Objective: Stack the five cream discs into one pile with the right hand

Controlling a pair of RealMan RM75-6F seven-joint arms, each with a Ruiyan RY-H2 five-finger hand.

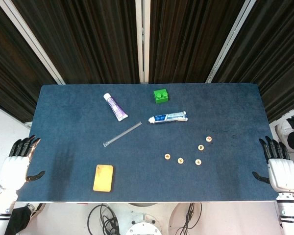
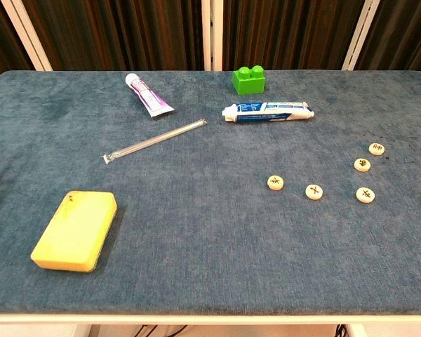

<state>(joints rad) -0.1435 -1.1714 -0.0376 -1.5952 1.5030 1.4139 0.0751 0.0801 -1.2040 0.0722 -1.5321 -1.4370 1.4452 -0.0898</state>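
From the head view, the five cream discs lie flat and apart on the blue table (image 1: 63, 112), all on the near side of the blue-and-white toothpaste tube (image 1: 168, 117) and towards the robot's right. The nearest to the tube is one disc (image 1: 208, 139); a second (image 1: 201, 147) sits just beyond it towards the table's front edge, and three more, a third (image 1: 198, 162), a fourth (image 1: 180, 160) and a fifth (image 1: 167, 156), form a loose row further from the tube. None is stacked yet. The right hand (image 1: 281, 169) rests at the table's edge, well apart from the discs, fingers straight and slightly spread, holding nothing. The left hand (image 1: 17, 164) lies at the opposite edge, likewise empty with fingers extended.

In the chest view neither hand shows. The discs read as small, thin pieces with dark marks on top, much like game pieces. They are probably light, stiff and smooth, so they may slide on the cloth when nudged. Their low profile leaves little edge to catch, so a pinch across the rim between thumb and one finger looks the likeliest hold, with the placing done gently so that the pile stays square.
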